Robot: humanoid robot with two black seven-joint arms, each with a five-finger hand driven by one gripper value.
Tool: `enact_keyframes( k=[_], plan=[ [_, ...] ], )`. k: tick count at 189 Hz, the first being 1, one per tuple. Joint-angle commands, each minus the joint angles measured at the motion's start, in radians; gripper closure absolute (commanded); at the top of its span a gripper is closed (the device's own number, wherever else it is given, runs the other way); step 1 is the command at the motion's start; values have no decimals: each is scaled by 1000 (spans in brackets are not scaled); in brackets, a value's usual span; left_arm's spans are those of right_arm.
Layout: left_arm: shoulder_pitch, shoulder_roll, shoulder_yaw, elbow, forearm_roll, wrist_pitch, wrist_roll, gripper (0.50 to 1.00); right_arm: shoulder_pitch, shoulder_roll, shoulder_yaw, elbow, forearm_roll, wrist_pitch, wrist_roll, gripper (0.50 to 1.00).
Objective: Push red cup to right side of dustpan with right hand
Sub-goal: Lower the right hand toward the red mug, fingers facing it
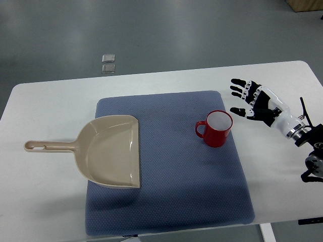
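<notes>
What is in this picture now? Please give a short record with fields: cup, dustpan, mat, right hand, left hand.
cup: red, upright, empty, on the mat, handle pointing to the picture's left
dustpan: beige, on the mat's left part, handle reaching left onto the table, open edge facing the cup, clear gap between them
mat: blue-grey, lying on the white table
right hand: open, fingers spread, at the right of the cup, not touching it
left hand: not in view

Table (pixel 50 212): I see white (blue-grey mat (pixel 171 201) on it).
Floor (pixel 151 30): grey, glossy, beyond the table.
</notes>
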Motion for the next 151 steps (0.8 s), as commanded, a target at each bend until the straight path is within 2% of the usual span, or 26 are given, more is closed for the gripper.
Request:
enact_keyframes(
  k=[1, 130, 151],
  plan=[
    [0, 0, 0, 0, 0, 0, 0, 500, -5, -1, -1, 0, -24, 1, 8, 572],
    [0, 0, 0, 0, 0, 0, 0, 500, -47, 49, 4, 17, -174, 0, 8, 572],
    [0, 0, 0, 0, 0, 0, 0, 500, -45, 49, 7, 17, -196, -23, 8, 572]
  ],
)
